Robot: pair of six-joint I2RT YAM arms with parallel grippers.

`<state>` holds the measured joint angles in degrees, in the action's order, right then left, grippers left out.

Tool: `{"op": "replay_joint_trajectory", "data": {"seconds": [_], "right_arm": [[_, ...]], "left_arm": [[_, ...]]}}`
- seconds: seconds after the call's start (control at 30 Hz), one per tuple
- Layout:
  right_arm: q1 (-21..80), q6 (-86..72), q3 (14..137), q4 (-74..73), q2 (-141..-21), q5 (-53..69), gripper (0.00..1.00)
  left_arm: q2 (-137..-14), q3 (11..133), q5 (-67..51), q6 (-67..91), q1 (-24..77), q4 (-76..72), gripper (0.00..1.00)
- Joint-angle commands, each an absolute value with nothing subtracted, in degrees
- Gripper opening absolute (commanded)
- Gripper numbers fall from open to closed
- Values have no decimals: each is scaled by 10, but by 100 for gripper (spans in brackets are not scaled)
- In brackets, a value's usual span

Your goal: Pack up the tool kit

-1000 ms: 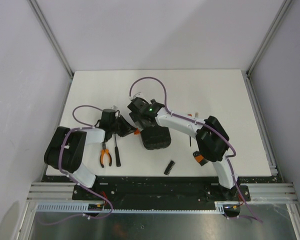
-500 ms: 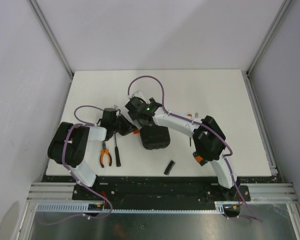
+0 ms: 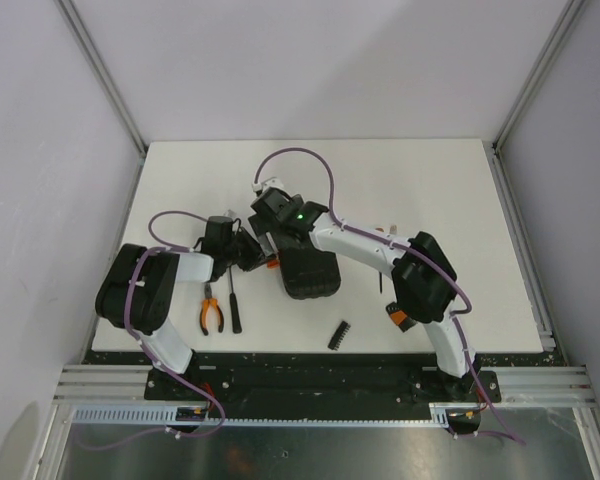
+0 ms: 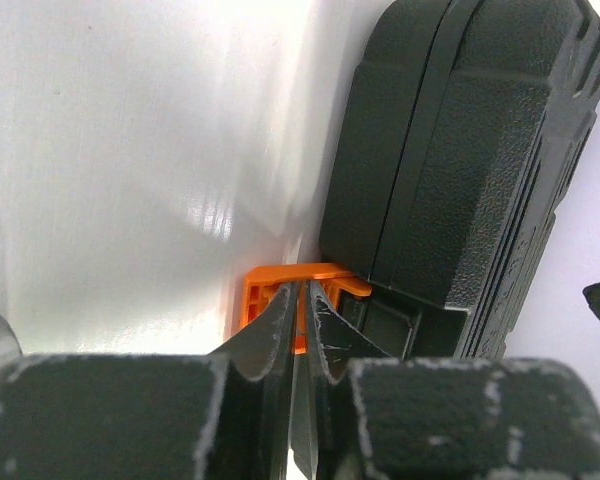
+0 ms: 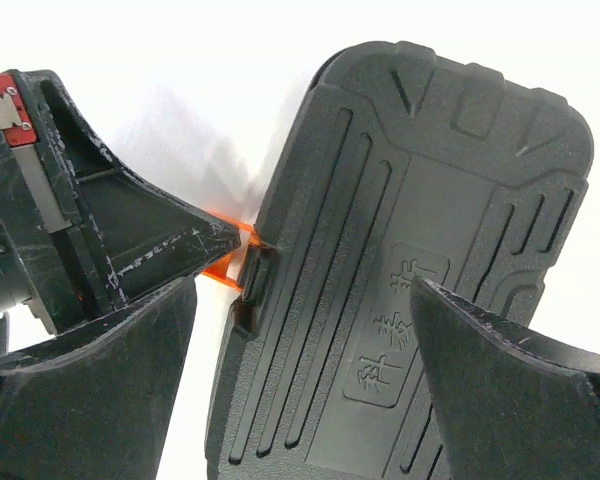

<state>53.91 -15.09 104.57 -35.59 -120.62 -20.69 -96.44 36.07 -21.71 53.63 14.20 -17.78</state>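
The black tool case (image 3: 311,276) lies closed mid-table, lid up, and it fills the right wrist view (image 5: 420,250). Its orange latch (image 3: 272,264) sticks out on the left side. My left gripper (image 3: 263,260) is shut, its tips (image 4: 300,296) pushed against the orange latch (image 4: 270,300) beside the case's edge (image 4: 460,170). My right gripper (image 3: 280,238) hovers open over the case's far left end (image 5: 310,390). One finger (image 5: 110,370) is left of the case and the other (image 5: 525,390) is over the lid. The left gripper's fingers (image 5: 130,240) show there touching the latch (image 5: 230,262).
Orange-handled pliers (image 3: 211,311) and a black screwdriver (image 3: 234,305) lie near the left arm. A black bit strip (image 3: 338,335) lies near the front edge. A thin dark tool (image 3: 380,283) lies by the right arm. The table's far half is bare white.
The left arm has kept its gripper in place, against the latch. The right gripper has shifted slightly up and left over the case. The case has stayed put.
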Motion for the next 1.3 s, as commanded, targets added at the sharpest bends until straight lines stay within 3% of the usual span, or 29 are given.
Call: {"op": "replay_joint_trajectory", "data": {"seconds": [0.0, 0.23, 0.8, 0.87, 0.97, 1.03, 1.27], "right_arm": [[538, -178, 1058, -366, -1198, -221, 91], [529, -182, 1059, -414, -1224, -280, 90], [495, -190, 1000, -433, -1232, -204, 98], [491, -186, 999, -432, -1232, -191, 89], [489, -181, 1001, -433, -1229, -183, 59], [488, -179, 1004, -438, -1225, -192, 49], [484, -160, 1015, -460, -1204, -232, 46]], "left_arm": [[-975, 354, -221, 534, 144, -171, 11], [-973, 349, -217, 542, 140, -169, 11], [-984, 346, -223, 553, 130, -169, 11], [-987, 347, -224, 553, 129, -169, 11], [-993, 348, -224, 554, 129, -169, 10], [-997, 349, -224, 554, 129, -169, 9], [-1004, 352, -227, 555, 128, -170, 9]]}}
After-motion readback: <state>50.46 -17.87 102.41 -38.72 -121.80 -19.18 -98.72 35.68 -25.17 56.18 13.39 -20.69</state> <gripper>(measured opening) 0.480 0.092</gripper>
